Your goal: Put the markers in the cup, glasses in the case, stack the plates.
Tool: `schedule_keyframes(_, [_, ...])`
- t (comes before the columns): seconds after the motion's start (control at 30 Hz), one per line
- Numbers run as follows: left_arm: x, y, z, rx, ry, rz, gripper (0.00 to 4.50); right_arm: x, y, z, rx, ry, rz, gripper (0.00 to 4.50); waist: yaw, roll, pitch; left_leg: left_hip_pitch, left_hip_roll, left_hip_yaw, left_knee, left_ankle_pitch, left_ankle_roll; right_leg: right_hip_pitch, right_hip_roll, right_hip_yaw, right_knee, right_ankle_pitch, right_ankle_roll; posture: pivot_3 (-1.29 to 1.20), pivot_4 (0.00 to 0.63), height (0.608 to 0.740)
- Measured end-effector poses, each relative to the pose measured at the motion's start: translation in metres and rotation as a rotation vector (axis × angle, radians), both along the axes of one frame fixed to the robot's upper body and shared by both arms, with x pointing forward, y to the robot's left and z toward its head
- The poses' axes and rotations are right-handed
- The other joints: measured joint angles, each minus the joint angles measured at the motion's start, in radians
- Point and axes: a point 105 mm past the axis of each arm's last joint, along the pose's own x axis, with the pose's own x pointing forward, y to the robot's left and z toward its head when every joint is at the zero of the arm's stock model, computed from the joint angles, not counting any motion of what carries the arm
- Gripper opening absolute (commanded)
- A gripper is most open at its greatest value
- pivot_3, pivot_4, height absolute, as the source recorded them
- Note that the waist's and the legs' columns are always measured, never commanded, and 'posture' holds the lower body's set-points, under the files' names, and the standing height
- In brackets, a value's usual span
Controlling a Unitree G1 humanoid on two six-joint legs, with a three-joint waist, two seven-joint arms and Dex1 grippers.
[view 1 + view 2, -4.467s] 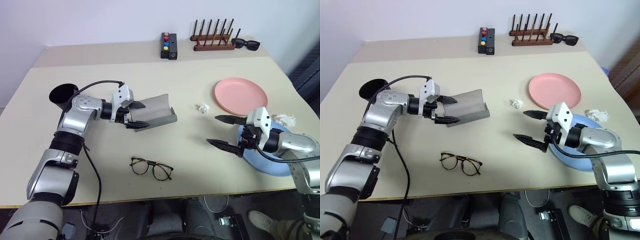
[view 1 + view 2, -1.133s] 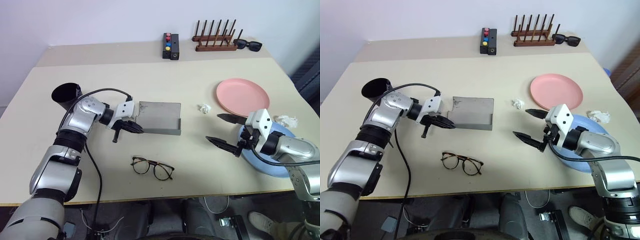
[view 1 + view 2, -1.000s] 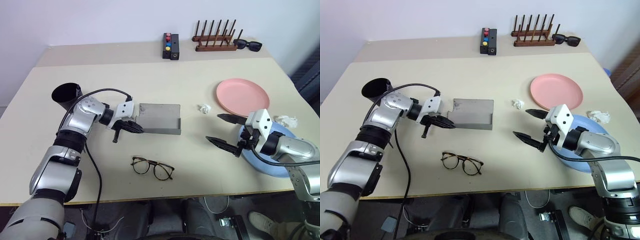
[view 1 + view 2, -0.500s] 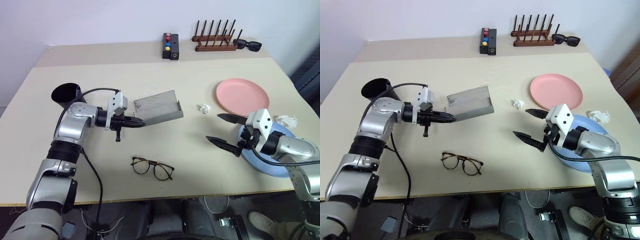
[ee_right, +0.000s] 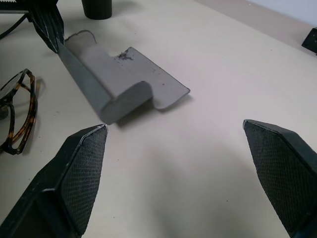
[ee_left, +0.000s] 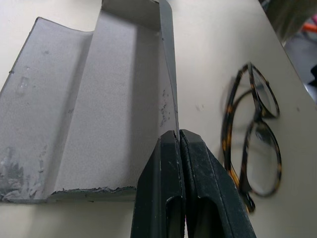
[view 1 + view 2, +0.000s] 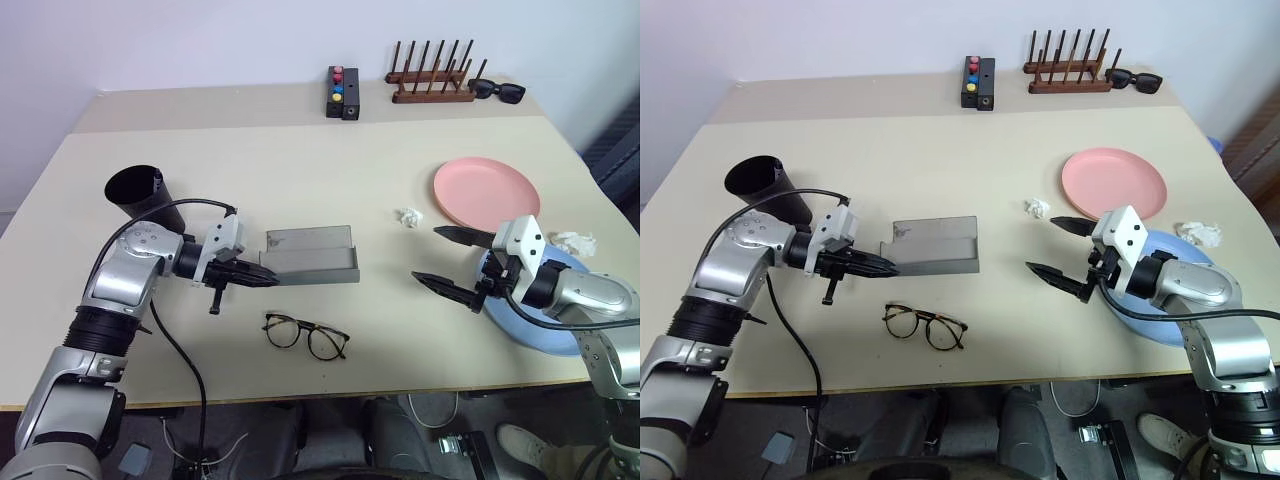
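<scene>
1. Near the middle of the table [image 7: 330, 170], you are looking at the case [image 7: 312, 254] lying open, its grey lining showing and nothing sitting inside it.
2. Your left gripper [image 7: 268, 278] is pinching the near edge of the case, its two fingers [image 6: 190, 198] pressed tight together on the thin wall.
3. Just in front of the case, the glasses [image 7: 305, 337] are lying folded on the tabletop, apart from the case and untouched.
4. At the left side, the cup [image 7: 140, 197] is standing behind your left arm; the camera angle is hiding its inside, so you cannot tell whether any markers are in it.
5. On the right, the pink plate [image 7: 486, 193] is lying bare, close beside the blue plate [image 7: 545, 325], which your right arm is largely covering.
6. Your right gripper [image 7: 440, 257] is hovering with its jaws spread wide and nothing between them.
7. Two crumpled paper scraps are lying near the plates: one [image 7: 407, 216] left of the pink plate, one [image 7: 572, 241] beside the blue plate.
8. Along the far edge, a button box [image 7: 340, 91], a wooden rack [image 7: 430, 80] and sunglasses [image 7: 492, 91] are sitting.
</scene>
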Motion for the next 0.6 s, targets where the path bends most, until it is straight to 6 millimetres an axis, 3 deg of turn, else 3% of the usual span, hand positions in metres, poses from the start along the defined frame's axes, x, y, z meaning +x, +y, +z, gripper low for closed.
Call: schedule_keyframes(0.6, [-0.0041, -0.0038, -0.0099, 0.030, 0.001, -0.027, 0.03, -0.0017, -0.0010, -0.0039, 0.003, 0.014, -0.008, 4.50, -0.002, 0.000, 0.000, 0.000, 0.000, 0.000, 0.000, 0.000, 0.000, 0.000, 0.000, 0.000, 0.000, 0.000, 0.000, 0.00, 0.150, 0.740])
